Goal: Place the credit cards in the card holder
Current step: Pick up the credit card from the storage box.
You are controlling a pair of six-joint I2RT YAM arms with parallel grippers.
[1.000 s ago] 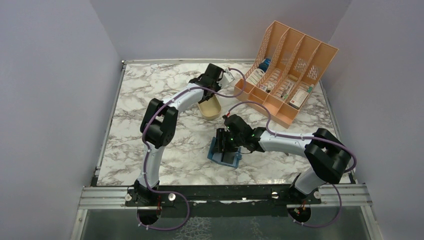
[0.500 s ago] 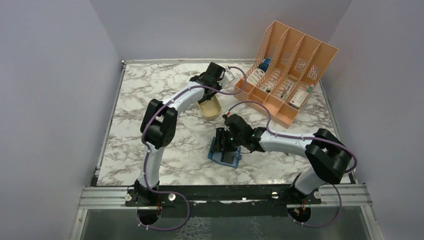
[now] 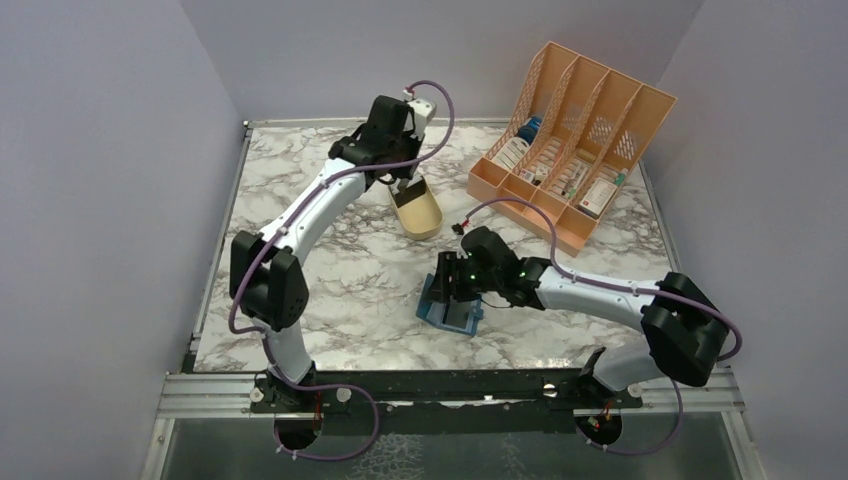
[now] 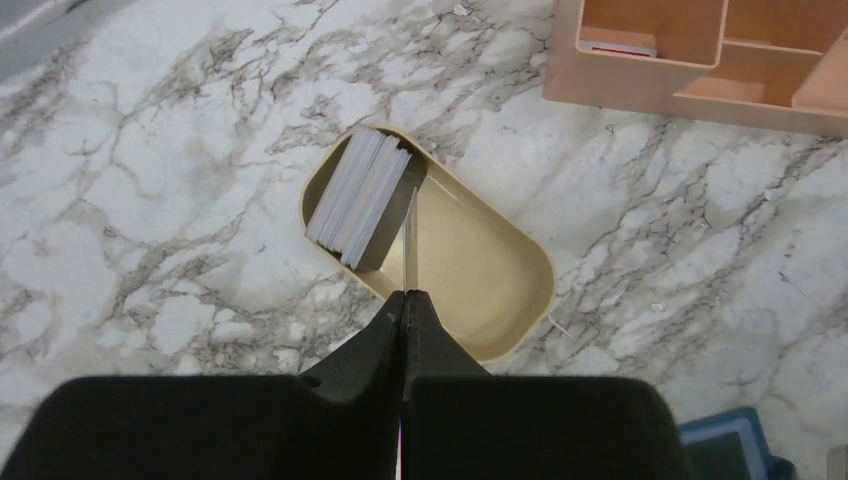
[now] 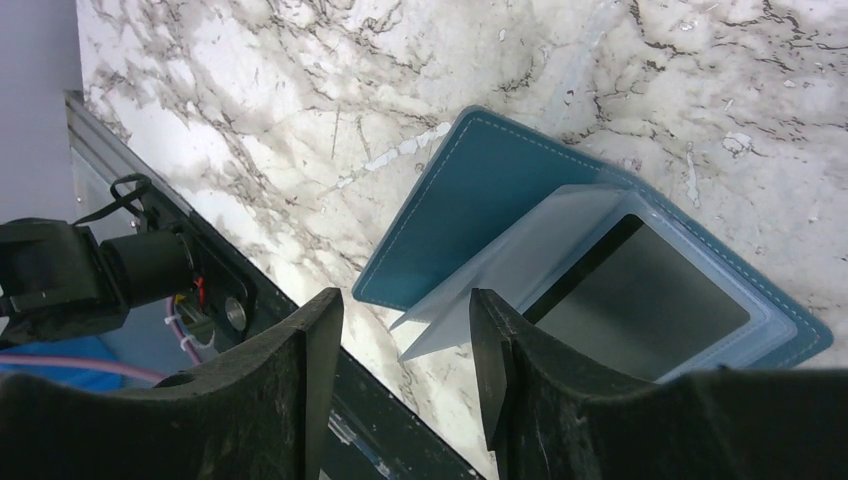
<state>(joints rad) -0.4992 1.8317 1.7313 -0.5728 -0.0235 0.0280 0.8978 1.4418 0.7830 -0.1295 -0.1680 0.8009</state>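
A stack of credit cards (image 4: 358,197) leans on edge in the far end of a tan oval tray (image 4: 490,285). My left gripper (image 4: 405,293) hangs above the tray (image 3: 420,214), shut on a single card (image 4: 409,238) seen edge-on. The card holder (image 3: 446,312) lies open on the marble, teal back (image 5: 470,215) down, with a dark card (image 5: 640,300) in its pale blue pocket. My right gripper (image 5: 405,312) is open just over the holder's near edge. A pale pocket leaf (image 5: 510,275) sticks up beside its right finger (image 5: 492,345). In the top view the right gripper (image 3: 452,286) covers part of the holder.
An orange slotted file rack (image 3: 578,135) with small items stands at the back right, its base (image 4: 690,75) close to the tray. The black front rail (image 3: 450,385) and the arm bases run just beyond the holder's near side. Grey walls close in left, back and right.
The left arm has risen above the tray, its jaws closing on one card. The right gripper stayed over the holder and opened slightly.
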